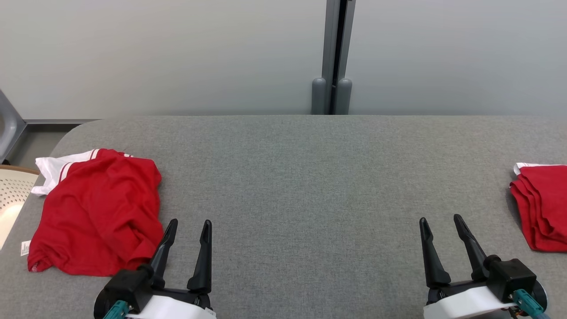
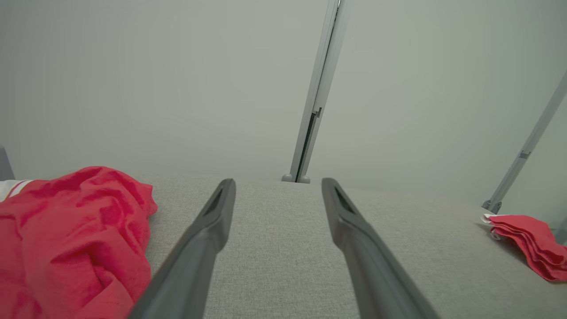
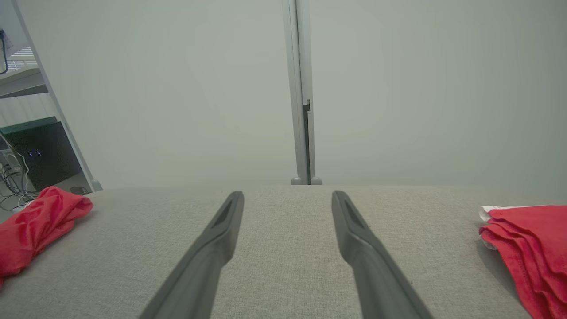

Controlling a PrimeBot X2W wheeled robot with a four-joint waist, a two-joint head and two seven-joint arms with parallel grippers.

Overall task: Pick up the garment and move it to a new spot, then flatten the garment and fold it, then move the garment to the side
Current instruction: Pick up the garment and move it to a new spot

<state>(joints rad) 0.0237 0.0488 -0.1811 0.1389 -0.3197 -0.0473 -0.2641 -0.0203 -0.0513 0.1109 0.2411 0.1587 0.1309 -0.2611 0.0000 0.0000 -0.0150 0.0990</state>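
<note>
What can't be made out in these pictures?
- Folded red pile: cut off by the right edge in head view, so its full size is unknown.
- Crumpled red garment, head view: its own folds hide its shape.
- White tag on it, head view: too small to read.

Grey fabric table (image 1: 310, 177), pale wall (image 1: 177, 53), grey post (image 1: 332, 57)
</note>
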